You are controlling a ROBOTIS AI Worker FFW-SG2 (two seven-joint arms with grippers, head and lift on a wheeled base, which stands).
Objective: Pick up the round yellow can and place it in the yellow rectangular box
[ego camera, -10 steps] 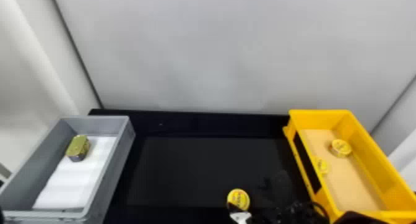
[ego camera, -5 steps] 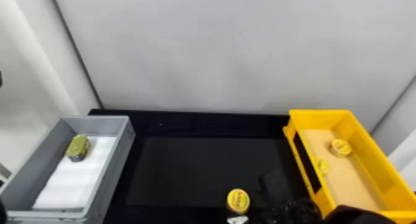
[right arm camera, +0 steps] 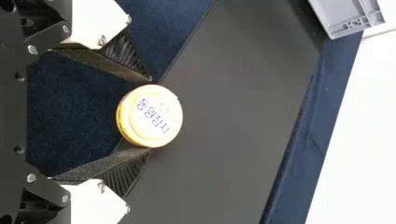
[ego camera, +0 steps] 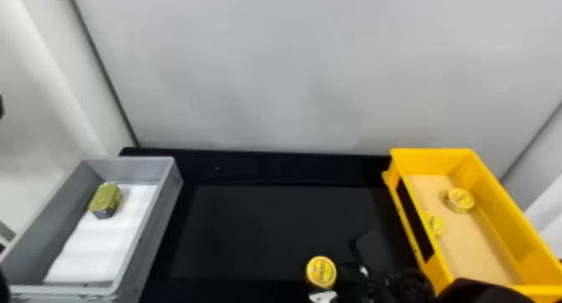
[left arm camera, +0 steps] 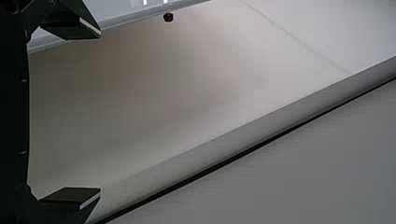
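My right gripper (ego camera: 323, 297) is at the bottom edge of the head view, right of centre, just in front of the round yellow can (ego camera: 321, 272). In the right wrist view, my right gripper (right arm camera: 150, 115) is closing around the can (right arm camera: 156, 116) but not yet gripping it, one fingertip on each side, its pale lid facing the camera. The yellow rectangular box (ego camera: 493, 176) stands at the right. My left arm shows as a dark part (ego camera: 3, 286) at the head view's left edge; in the left wrist view my left gripper (left arm camera: 100, 113) is open with nothing between its fingers, before a pale wall.
Two yellow cans (ego camera: 460, 200) (ego camera: 435, 224) lie inside the yellow box. At the left, a grey box (ego camera: 163, 197) with a white lining holds a yellow-green squarish can (ego camera: 105, 199). The black table (ego camera: 272, 231) lies between the boxes, with a pale wall behind.
My left arm's dark part at the head view's left edge has moved, and a second dark bit now shows higher up there. The right gripper has shifted slightly around the can, which has barely moved.
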